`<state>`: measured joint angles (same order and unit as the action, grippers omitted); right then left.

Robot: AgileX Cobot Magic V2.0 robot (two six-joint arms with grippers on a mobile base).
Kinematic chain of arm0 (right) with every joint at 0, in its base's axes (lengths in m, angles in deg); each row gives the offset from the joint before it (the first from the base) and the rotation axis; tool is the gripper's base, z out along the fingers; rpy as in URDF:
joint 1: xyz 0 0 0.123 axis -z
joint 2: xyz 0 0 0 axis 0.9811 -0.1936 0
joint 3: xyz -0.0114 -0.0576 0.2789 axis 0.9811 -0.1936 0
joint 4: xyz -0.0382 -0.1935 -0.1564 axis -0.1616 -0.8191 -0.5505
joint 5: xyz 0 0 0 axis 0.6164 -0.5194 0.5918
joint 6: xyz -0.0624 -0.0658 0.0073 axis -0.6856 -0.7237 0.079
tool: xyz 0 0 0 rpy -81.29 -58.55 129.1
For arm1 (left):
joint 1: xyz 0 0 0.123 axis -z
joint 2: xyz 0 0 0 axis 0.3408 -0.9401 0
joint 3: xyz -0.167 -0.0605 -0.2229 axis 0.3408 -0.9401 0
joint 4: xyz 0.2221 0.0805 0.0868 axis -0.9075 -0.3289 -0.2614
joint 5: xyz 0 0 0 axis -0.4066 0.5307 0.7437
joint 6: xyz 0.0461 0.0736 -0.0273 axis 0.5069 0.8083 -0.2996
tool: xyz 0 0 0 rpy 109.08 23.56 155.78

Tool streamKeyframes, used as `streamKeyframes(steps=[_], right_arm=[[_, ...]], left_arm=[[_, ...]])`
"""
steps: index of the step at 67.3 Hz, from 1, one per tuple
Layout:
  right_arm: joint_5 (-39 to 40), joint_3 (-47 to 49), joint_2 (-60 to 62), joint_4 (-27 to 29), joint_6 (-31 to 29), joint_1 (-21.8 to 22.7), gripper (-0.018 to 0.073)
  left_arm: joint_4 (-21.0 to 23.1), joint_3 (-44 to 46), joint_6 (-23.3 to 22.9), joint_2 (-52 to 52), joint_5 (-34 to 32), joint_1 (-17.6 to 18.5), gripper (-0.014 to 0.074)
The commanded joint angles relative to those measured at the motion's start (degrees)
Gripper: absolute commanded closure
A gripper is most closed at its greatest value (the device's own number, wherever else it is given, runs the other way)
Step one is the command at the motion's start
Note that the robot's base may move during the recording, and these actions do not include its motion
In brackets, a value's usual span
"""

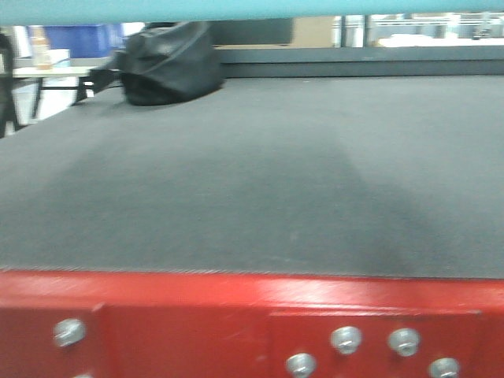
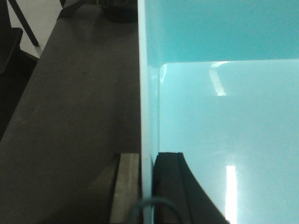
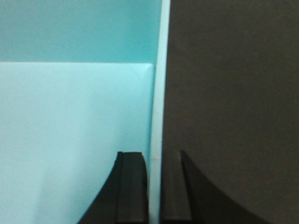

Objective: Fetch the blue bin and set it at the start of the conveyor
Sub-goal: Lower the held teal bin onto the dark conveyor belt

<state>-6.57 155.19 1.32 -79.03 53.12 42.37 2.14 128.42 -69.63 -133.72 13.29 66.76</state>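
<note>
Item: blue bin [image 2: 224,116], pale turquoise plastic with smooth glossy walls and floor; nothing shows inside it.
Position: held up over the conveyor start [image 1: 252,181]. In the front view only a turquoise strip of the bin shows along the top edge, with the background visible between that strip and the belt.
Left wall: thin pale rim running up the left wrist view, with dark belt beside and below it.
Right wall: thin pale rim running up the right wrist view, with dark belt to its outer side.
Left gripper [image 2: 147,191]: clamped on the bin's left wall, one finger inside the bin and one outside, both pressed to the plastic.
Right gripper [image 3: 154,191]: clamped on the bin's right wall, one dark finger inside and one outside, the rim caught between them.
Conveyor start: wide, flat, dark grey textured belt filling most of the front view.
Near edge: red frame [image 1: 197,307], painted metal, glossy.
Fastenings: silver bolt heads [image 1: 345,339] set into the frame, several to the right and one to the left.
On the belt, far left: black bag [image 1: 169,63], slumped and soft-sided, well apart from the bin.
Beyond the belt: pale table [image 1: 47,71] at the left; everything else is blurred.
</note>
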Motion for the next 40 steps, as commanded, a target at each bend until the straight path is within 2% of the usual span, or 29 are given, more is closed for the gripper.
streamKeyframes(steps=[1,40], right_arm=[[6.5,0.31,0.24,1.31,-0.27,-0.63,0.0724],[6.5,0.31,0.24,1.31,-0.27,-0.63,0.0724]], left_arm=[[0.19,0.57,-0.42,-0.15,-4.35,0.81,0.0708],[0.19,0.57,-0.42,-0.15,-4.35,0.81,0.0708]])
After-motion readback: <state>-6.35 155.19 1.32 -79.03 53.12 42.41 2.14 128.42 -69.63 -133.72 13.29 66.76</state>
